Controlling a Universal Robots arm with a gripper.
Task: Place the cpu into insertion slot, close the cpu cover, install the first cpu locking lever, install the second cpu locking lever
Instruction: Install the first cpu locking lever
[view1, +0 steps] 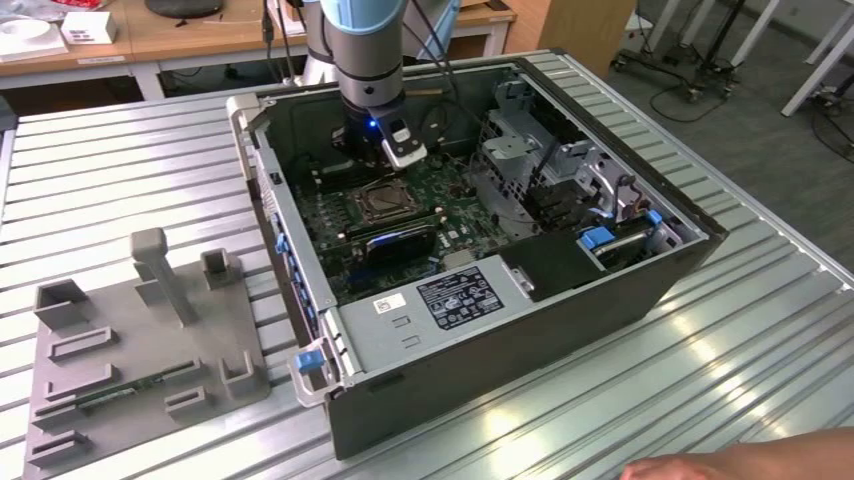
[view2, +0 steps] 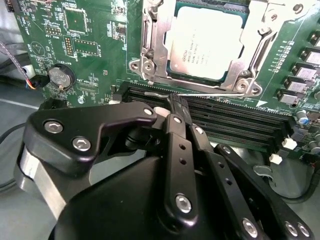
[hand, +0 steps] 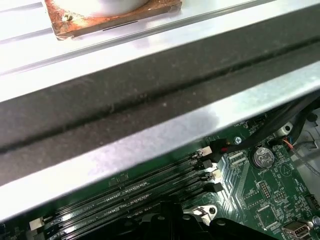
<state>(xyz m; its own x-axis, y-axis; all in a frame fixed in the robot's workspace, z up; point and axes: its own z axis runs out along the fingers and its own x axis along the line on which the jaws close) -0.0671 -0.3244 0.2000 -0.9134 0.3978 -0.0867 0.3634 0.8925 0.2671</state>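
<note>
Gripper (view2: 173, 107): jaws clenched, nothing visibly between them, tips over the memory slots (view2: 240, 117), close to the locking lever (view2: 200, 95) (stiff, springy wire; judged best taken at its free end). Beyond: cpu (view2: 205, 42), light and fragile, seated in the insertion slot (view1: 378, 204), cpu cover (view2: 155, 40) down over its edges.

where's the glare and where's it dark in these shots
Exterior view: ceiling light streaks glare along the ribbed table, while the inside of the computer case sits in shade. Second wrist view: the cpu top reflects pale and bright, and the black gripper looms dark in front. First wrist view: a bright sheen lies on the case's metal wall, beside a dark band.
</note>
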